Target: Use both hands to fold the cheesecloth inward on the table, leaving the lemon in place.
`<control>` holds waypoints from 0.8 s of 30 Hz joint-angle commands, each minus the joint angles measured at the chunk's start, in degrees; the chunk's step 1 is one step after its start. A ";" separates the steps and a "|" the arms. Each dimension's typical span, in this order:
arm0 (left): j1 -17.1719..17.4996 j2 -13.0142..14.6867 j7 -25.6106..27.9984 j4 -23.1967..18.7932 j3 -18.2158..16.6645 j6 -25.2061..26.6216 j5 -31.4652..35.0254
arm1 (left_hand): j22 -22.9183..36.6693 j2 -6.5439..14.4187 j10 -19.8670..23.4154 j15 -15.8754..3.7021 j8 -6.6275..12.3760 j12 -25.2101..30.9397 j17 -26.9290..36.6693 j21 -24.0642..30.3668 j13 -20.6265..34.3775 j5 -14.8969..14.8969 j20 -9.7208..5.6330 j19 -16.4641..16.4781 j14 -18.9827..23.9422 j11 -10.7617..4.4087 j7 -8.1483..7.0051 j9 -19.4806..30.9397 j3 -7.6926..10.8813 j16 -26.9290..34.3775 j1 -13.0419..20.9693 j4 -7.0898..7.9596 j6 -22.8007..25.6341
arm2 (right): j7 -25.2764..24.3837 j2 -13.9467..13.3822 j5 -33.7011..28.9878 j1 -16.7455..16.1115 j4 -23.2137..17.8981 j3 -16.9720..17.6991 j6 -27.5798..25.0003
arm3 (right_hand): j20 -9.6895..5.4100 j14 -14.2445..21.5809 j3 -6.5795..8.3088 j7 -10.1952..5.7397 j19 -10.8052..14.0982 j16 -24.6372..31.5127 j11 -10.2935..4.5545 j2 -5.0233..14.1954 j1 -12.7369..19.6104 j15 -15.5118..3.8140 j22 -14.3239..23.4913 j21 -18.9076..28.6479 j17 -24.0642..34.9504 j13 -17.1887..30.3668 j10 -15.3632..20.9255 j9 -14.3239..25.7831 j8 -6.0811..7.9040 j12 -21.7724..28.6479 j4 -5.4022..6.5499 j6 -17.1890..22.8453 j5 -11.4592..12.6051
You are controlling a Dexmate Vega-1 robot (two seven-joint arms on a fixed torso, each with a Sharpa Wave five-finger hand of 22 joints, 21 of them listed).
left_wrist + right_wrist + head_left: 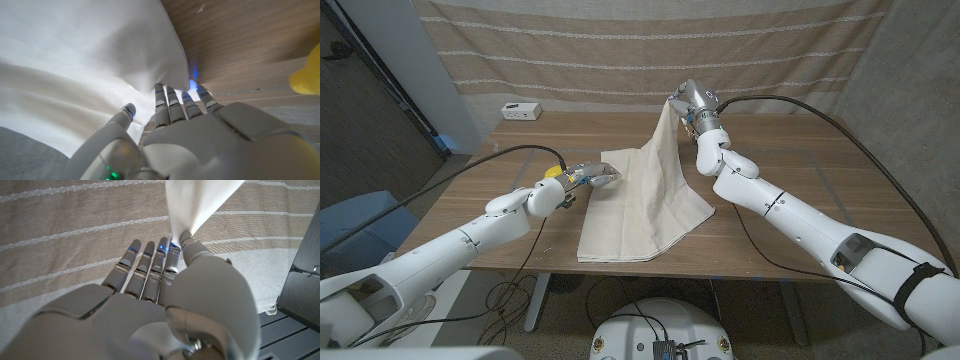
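A cream cheesecloth (638, 205) lies across the middle of the wooden table (790, 150). One of its corners is pulled up into a tall peak. My right hand (692, 103) pinches that raised corner high over the table's far side; in the right wrist view the cheesecloth (200, 200) runs out from between thumb and fingers of the right hand (170, 280). My left hand (582, 179) is open at the cloth's left edge, low over the table. In the left wrist view the cheesecloth (90, 60) lies at the fingertips (172, 100). The yellow lemon (553, 172) (306, 75) sits just beside that hand, off the cloth.
A small white box (521, 111) stands at the table's back left corner. A striped curtain (620, 50) hangs behind the table. Black cables run along both arms. Bare wood shows to the right of the cloth.
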 commanded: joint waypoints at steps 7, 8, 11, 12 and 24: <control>-0.84 -0.24 -0.31 0.81 -0.34 -1.52 -0.41 | 0.25 1.09 0.21 -2.09 0.05 -0.22 -0.06 -0.13 0.09 0.07 -0.12 0.42 0.39 0.23 0.12 0.07 0.50 0.02 -0.38 -0.03 0.25 | 7.32 -1.38 -18.54 1.51 0.40 -9.71 -8.65 | 0.05 0.52 0.82 -1.50 -0.35 -0.68 -0.91 -0.66 -0.34 -5.79 0.09 -0.17 -0.14 0.07 0.47 0.00 0.57 0.24 0.06 1.87 0.26; -0.83 -0.23 -0.32 0.78 -0.39 -1.60 -0.51 | 0.25 1.08 0.18 -2.07 0.06 -0.23 -0.06 -0.13 0.09 0.07 -0.12 0.43 0.37 0.20 0.12 0.07 0.50 0.01 -0.39 -0.04 0.27 | 8.28 -1.04 -18.79 2.04 1.42 -10.59 -7.43 | 0.03 0.52 0.88 -1.59 -0.48 -0.75 -0.98 -0.68 -0.41 -5.85 0.08 -0.23 -0.17 0.06 0.55 -0.02 0.59 0.25 0.08 1.92 0.26; -0.45 -0.07 -0.07 0.38 -0.71 -1.45 -0.79 | 0.25 1.04 0.16 -2.10 0.05 -0.26 -0.06 -0.18 0.09 0.07 -0.13 0.44 0.37 0.12 0.16 0.07 0.52 0.01 -0.41 -0.04 0.27 | 10.25 0.85 -19.66 3.44 5.03 -12.69 -5.27 | -0.11 0.56 1.02 -1.60 -0.56 -0.97 -1.16 -0.87 -0.55 -6.03 0.07 -0.29 -0.27 0.06 0.87 -0.09 0.68 0.30 0.08 2.10 0.26; -0.27 0.03 0.01 0.23 -0.84 -1.40 -0.94 | 0.25 1.03 0.22 -2.10 0.07 -0.25 -0.06 -0.20 0.09 0.07 -0.14 0.46 0.39 0.35 0.16 0.07 0.53 0.01 -0.43 -0.05 0.32 | 10.64 1.67 -19.48 3.82 6.35 -13.03 -4.54 | -0.17 0.59 1.09 -1.61 -0.57 -1.03 -1.33 -0.88 -0.63 -6.03 0.07 -0.31 -0.29 0.04 1.04 -0.12 0.68 0.33 0.12 2.08 0.26; 0.96 0.77 0.15 -0.41 -1.46 0.09 -1.59 | 0.26 0.97 0.15 -2.07 0.01 -0.33 -0.06 -0.37 0.09 0.07 -0.17 0.49 0.32 0.22 0.09 0.08 0.60 -0.01 -0.54 -0.04 0.23 | 8.37 7.00 -10.67 4.08 13.17 -10.26 5.95 | -0.22 0.68 1.68 -1.63 -0.63 -1.62 -1.06 -1.18 -0.77 -5.89 0.04 -0.41 -0.56 -0.08 1.35 -0.31 0.70 0.19 0.01 2.10 0.35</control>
